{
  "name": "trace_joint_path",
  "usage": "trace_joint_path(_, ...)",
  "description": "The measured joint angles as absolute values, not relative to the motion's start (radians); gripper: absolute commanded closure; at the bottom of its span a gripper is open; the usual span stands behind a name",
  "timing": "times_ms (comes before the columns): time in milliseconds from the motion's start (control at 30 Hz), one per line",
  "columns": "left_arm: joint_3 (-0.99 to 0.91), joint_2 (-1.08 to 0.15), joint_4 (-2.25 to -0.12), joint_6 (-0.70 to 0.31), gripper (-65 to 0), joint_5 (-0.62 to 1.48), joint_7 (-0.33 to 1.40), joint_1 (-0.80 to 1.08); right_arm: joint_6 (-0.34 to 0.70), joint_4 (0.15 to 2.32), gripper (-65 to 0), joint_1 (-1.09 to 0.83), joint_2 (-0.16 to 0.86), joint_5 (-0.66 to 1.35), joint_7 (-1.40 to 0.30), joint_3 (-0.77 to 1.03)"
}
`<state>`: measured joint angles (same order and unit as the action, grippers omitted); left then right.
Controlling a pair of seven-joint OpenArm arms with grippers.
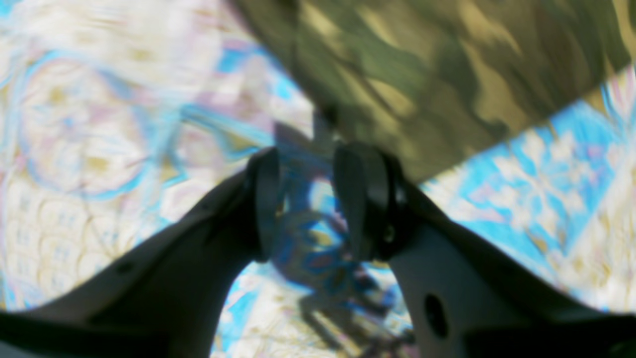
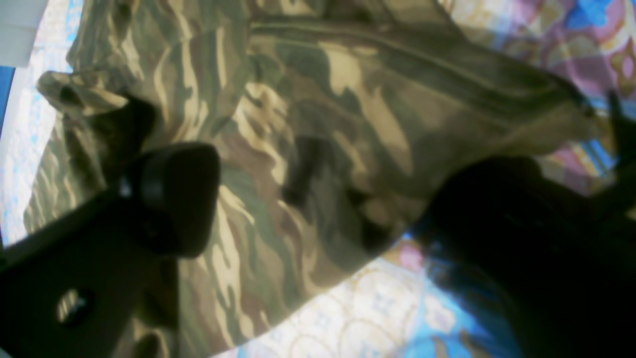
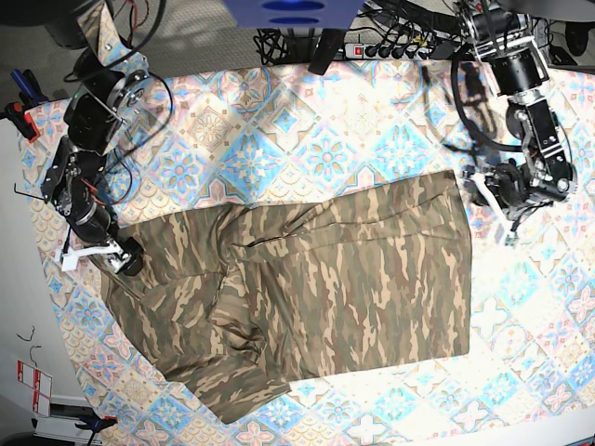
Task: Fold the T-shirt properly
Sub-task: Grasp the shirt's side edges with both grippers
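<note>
In the left wrist view, the left gripper (image 1: pixel 308 199) is hovering with its jaws standing partly apart and nothing between them, only the patterned tablecloth (image 1: pixel 99 124) showing through the gap, while a straight-edged corner of the camouflage T-shirt (image 1: pixel 437 74) is lying just beyond the tips. In the right wrist view, the right gripper (image 2: pixel 318 199) is hanging low over the T-shirt (image 2: pixel 323 124) with its jaws spread wide, one dark finger (image 2: pixel 174 194) over the rumpled cloth and the other over the shirt's edge, where the tablecloth (image 2: pixel 357 308) is showing; no fold of cloth is visibly caught between them. In the base view, the T-shirt (image 3: pixel 307 297) is lying spread across the middle of the surface on the tablecloth (image 3: pixel 307 139), smoother toward the view's right and bunched at the left, with the right gripper (image 3: pixel 125 255) sitting at its left end and the left gripper (image 3: pixel 502 200) sitting just off its upper right corner.
</note>
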<state>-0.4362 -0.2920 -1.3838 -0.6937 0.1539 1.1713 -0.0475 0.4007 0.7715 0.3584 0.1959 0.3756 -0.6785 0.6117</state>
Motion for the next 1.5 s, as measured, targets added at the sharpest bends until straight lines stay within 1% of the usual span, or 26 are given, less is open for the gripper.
trace_joint_path(133, -0.438, -0.319, -1.175, -0.697, -22.9, 0.163, 1.157, -0.103, 0.393, 0.771, -65.0, 0.368, 0.199, 0.371, -0.676, 0.540)
trace_joint_path(200, -0.441, -0.334, -1.101, -0.702, -22.8, 0.169, 1.122, -0.144, 0.393, 0.770, -65.0, 0.376, 0.197, 0.368, -0.681, 0.509)
trace_joint_path(300, -0.442, -0.338, -1.009, -0.696, -23.1, 0.169, 1.040, -0.191, 0.392, 0.769, -65.0, 0.376, 0.197, 0.368, -0.678, 0.502)
trace_joint_path(533, -0.447, -0.344, -0.812, -0.711, -23.2, 0.205, 1.035, -0.294, 0.393, 0.768, -65.0, 0.370, 0.199, 0.347, -0.654, 0.500)
trace_joint_path(733, -0.450, -0.297, -0.794, -0.694, -23.3, 0.187, 1.016, -0.316, 0.400, 0.768, -65.0, 0.377, 0.197, 0.239, -0.647, 0.500)
trace_joint_path(1000, -0.444, -0.223, -0.803, -0.683, -23.3, 0.183, 1.019, -0.338, 0.400, 0.768, -65.0, 0.379, 0.194, 0.234, -0.646, 0.500)
trace_joint_path(1167, -0.322, -0.215, -0.809, -0.664, -22.8, 0.153, 1.032, -0.358, 0.400, 0.768, -65.0, 0.379, 0.194, 0.231, -0.646, 0.500)
trace_joint_path(1300, -0.320, -0.212, -0.815, -0.659, -22.6, 0.155, 1.007, -0.342, 0.399, 0.768, -65.0, 0.379, 0.194, 0.231, -0.646, 0.500)
trace_joint_path(1367, -0.320, -0.213, -0.816, -0.659, -19.9, 0.158, 1.005, -0.338, 0.399, 0.768, -65.0, 0.379, 0.194, 0.228, -0.643, 0.500)
trace_joint_path(1467, -0.320, -0.213, -0.818, -0.649, -9.4, 0.149, 0.982, -0.329, 0.400, 0.768, -65.0, 0.379, 0.194, 0.224, -0.643, 0.500)
trace_joint_path(1500, -0.320, -0.214, -0.818, -0.645, -7.2, 0.152, 0.966, -0.321, 0.400, 0.768, -65.0, 0.379, 0.194, 0.224, -0.643, 0.500)
